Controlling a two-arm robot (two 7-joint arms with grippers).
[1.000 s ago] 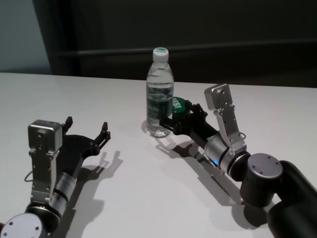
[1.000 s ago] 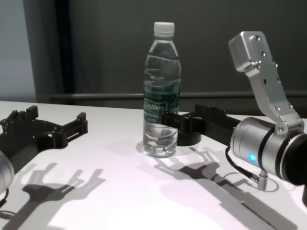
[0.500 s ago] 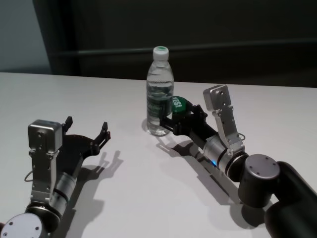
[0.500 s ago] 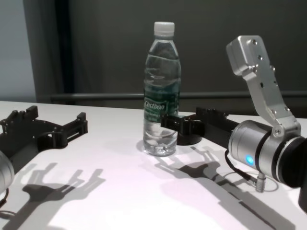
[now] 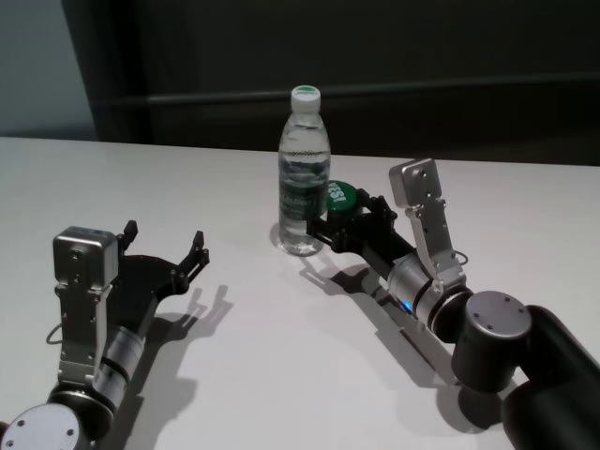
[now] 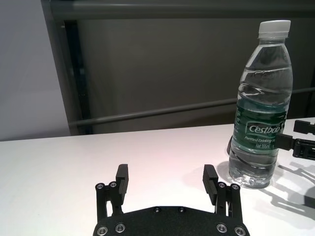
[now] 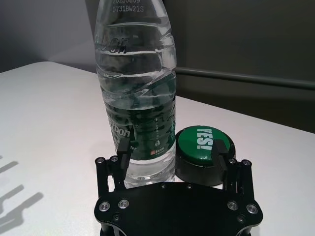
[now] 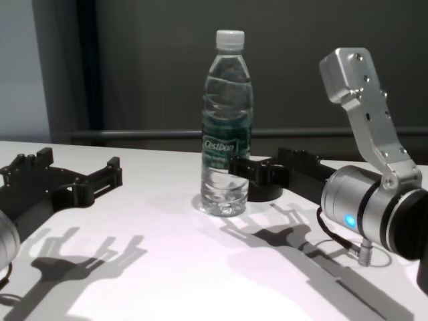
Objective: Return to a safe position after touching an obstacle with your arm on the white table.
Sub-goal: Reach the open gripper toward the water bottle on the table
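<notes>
The clear water bottle (image 5: 304, 178) with white cap and green label stands upright on the white table (image 5: 281, 366). It also shows in the chest view (image 8: 226, 134), left wrist view (image 6: 261, 113) and right wrist view (image 7: 138, 88). My right gripper (image 5: 343, 217) is open and empty, low over the table. One of its fingers (image 7: 123, 146) rests against the bottle's lower side, the other is in front of the puck. My left gripper (image 5: 165, 236) is open and empty, to the left and nearer than the bottle (image 6: 166, 173).
A low black puck with a green "YES!" top (image 5: 339, 199) sits right beside the bottle, just beyond my right gripper (image 7: 204, 142). The table's far edge (image 5: 141, 142) meets a dark wall and rail behind the bottle.
My right arm has shifted slightly, and the bottle has slid a little to the right and away, still upright. My left arm has not moved.
</notes>
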